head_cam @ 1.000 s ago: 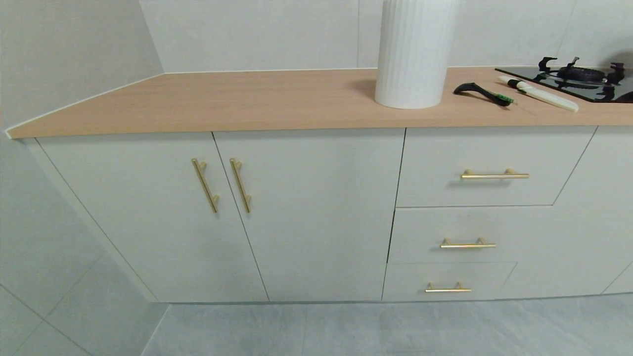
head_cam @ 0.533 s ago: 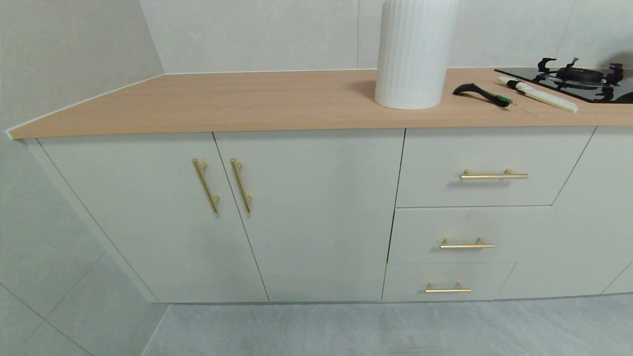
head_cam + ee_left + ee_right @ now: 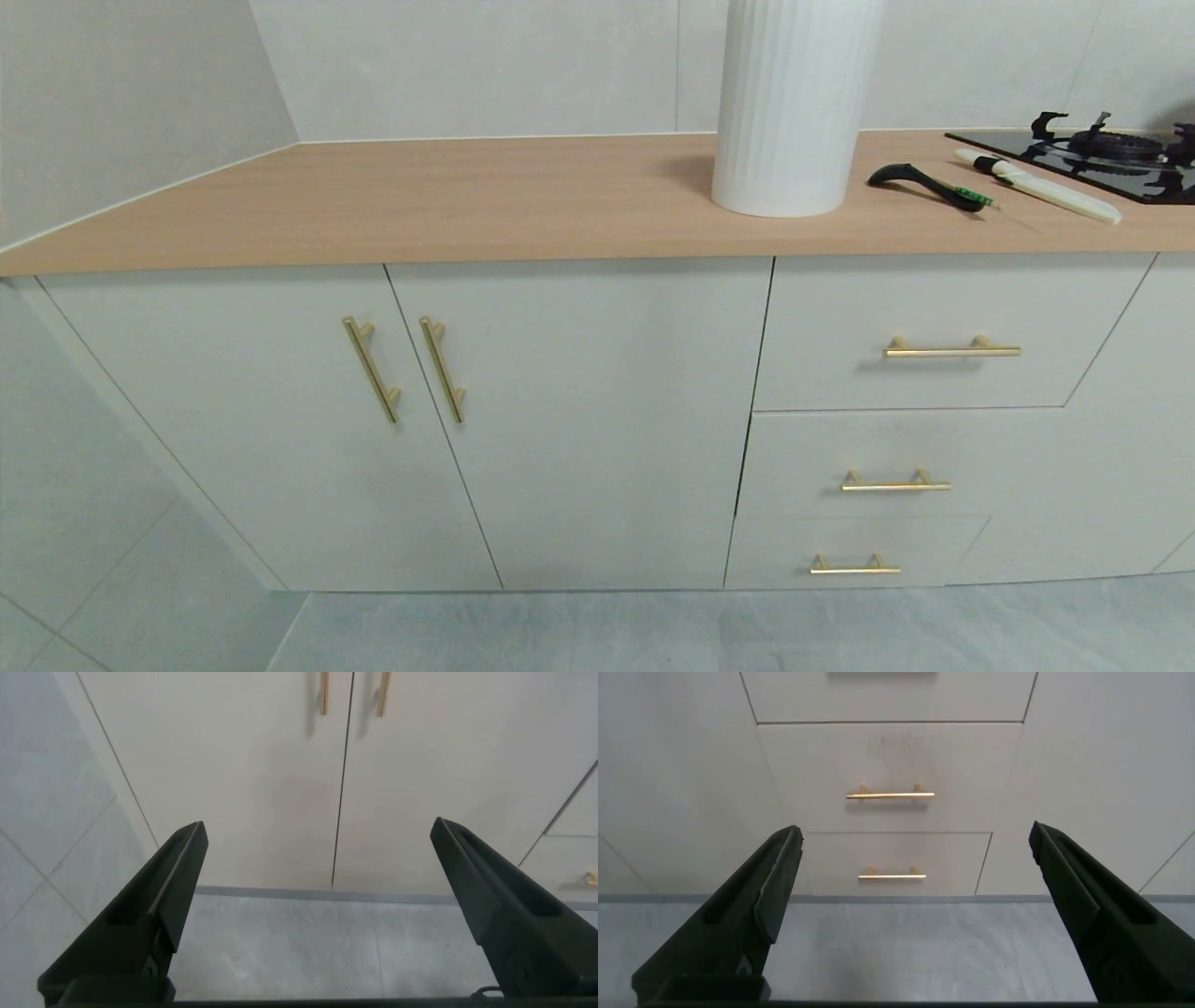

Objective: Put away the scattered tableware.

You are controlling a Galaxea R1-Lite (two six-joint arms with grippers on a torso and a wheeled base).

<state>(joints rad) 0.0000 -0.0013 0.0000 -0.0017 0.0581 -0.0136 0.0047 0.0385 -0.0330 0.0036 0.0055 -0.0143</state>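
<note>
On the wooden countertop (image 3: 448, 201) at the right lie a black-handled utensil with a green tip (image 3: 924, 185) and a white knife with a black collar (image 3: 1041, 185). My left gripper (image 3: 318, 840) is open, held low in front of the double cabinet doors (image 3: 341, 775), nothing between its fingers. My right gripper (image 3: 915, 840) is open too, low before the lower drawers (image 3: 892, 770), holding nothing.
A tall white ribbed container (image 3: 789, 107) stands on the counter left of the utensils. A black gas hob (image 3: 1106, 154) sits at the far right. Gold handles mark the doors (image 3: 372, 369) and three drawers (image 3: 950, 350). Grey tiled floor (image 3: 653, 635) lies below.
The whole head view has shifted: the cabinet and counter sit slightly lower and larger in the picture, so the camera has moved. Nothing on the counter has moved.
</note>
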